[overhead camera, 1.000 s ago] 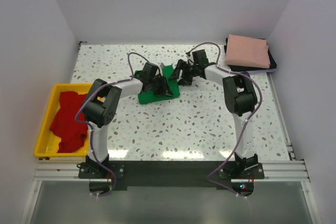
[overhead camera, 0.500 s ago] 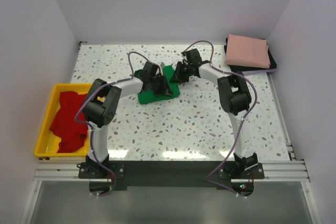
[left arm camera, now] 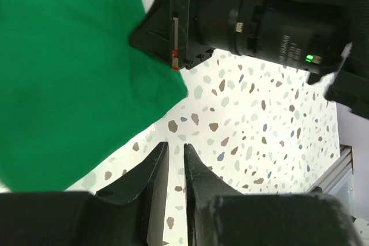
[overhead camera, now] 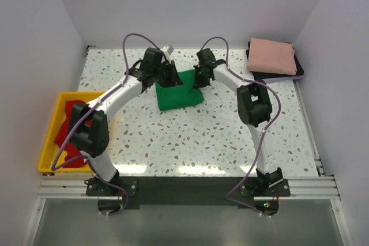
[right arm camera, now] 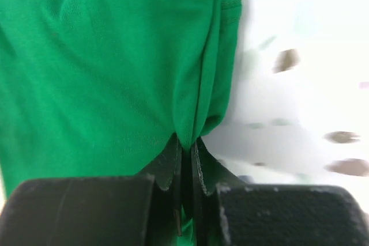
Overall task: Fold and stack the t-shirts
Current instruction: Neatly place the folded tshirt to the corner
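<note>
A bright green t-shirt (overhead camera: 180,91) lies folded in the middle of the table, towards the back. My right gripper (overhead camera: 199,78) is at the middle of its right edge and is shut on a bunched fold of the green cloth (right arm camera: 104,73), which stands pinched between the fingertips (right arm camera: 186,141). My left gripper (overhead camera: 171,76) hovers at the shirt's far edge; its jaws (left arm camera: 176,145) stand a narrow gap apart over bare table, with nothing between them and the green cloth (left arm camera: 69,73) off to one side. A salmon pink t-shirt (overhead camera: 272,56) lies folded at the back right. A red t-shirt (overhead camera: 64,131) sits crumpled in the tray.
The yellow tray (overhead camera: 46,149) stands at the left table edge, partly behind my left arm. The pink shirt rests on a dark folded cloth (overhead camera: 298,71). White walls close in the back and both sides. The right gripper's black body (left arm camera: 242,15) is close to the left gripper.
The left arm has swung back and up off the shirt's top to its far edge. The right gripper has closed on the middle of the shirt's right edge. The green shirt now lies flatter.
</note>
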You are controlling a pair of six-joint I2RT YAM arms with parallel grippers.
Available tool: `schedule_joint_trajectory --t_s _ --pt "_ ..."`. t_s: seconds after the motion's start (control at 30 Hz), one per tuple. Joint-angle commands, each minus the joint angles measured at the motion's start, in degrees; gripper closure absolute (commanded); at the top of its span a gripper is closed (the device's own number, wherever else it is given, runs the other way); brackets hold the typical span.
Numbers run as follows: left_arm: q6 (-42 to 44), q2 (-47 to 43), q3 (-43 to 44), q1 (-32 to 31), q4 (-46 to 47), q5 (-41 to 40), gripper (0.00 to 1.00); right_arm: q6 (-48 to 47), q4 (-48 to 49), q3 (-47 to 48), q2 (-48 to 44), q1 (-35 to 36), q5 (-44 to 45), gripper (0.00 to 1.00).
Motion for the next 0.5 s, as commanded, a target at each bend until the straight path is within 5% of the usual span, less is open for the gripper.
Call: schedule_joint_trajectory --t_s 0.0,0.47 --pt "4.84 -7.03 -3.30 2.66 -3.37 -2.86 0.78 -7.97 -11.35 5.72 2.28 -2.03 13.77 1.00" --pt "11.70 -20.41 -21.78 5.13 -4.07 -2.43 0.79 -30.21 -14.43 22.34 2.37 -10.82 25.11 1.00"
